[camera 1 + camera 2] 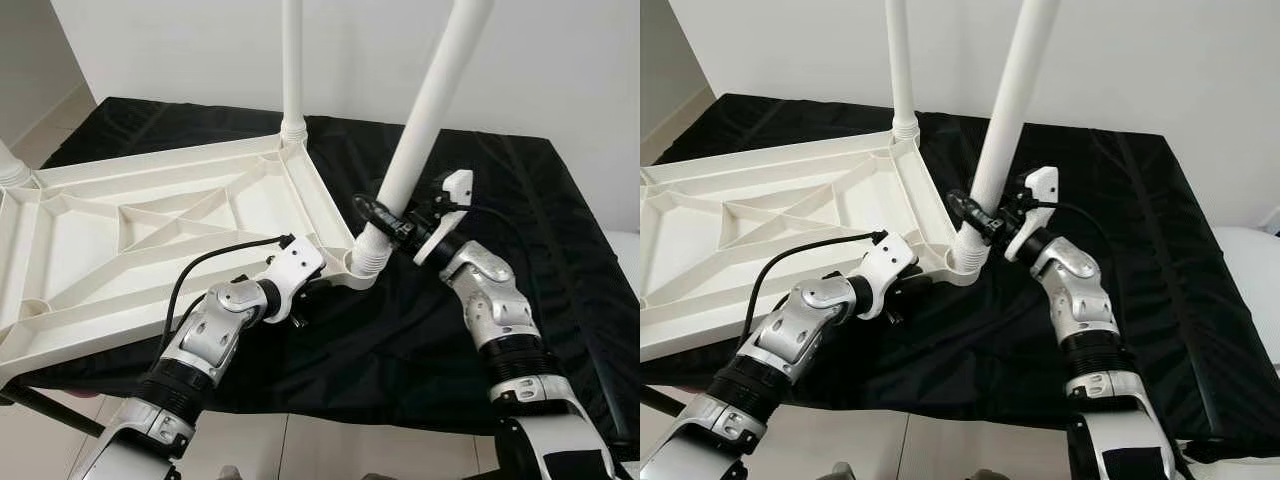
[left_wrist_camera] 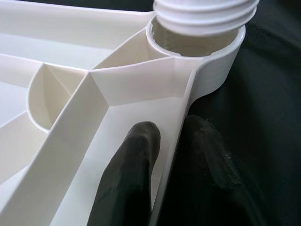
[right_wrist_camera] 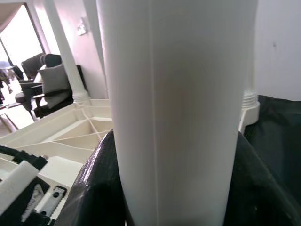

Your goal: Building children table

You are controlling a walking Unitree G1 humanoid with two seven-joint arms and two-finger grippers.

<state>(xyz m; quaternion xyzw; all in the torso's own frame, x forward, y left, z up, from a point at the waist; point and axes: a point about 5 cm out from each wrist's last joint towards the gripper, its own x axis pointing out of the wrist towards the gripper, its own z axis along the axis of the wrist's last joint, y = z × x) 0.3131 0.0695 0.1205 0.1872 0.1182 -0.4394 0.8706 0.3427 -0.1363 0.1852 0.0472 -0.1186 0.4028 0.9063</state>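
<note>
Black cloth (image 1: 560, 250) covers the surface where we work; on it the white tabletop (image 1: 150, 230) lies upside down. Our left gripper (image 2: 171, 141) pinches its rim beside the corner socket (image 1: 362, 268). Our right gripper (image 1: 385, 222) clasps the leg (image 1: 430, 100), tilted just above that socket.

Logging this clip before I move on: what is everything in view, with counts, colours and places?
Tabletop: 1, white, upside down on the black cloth, ribbed underside up.
Fitted legs: 2 visible, white, upright at far corners.
Loose leg: 1, white, tilted just above the near corner socket.
Cloth: 1, black, under the tabletop.
Left gripper: 1, black fingers pinching the tabletop's rim beside the socket.
Right gripper: 1, black fingers clamped around the loose leg.
</note>
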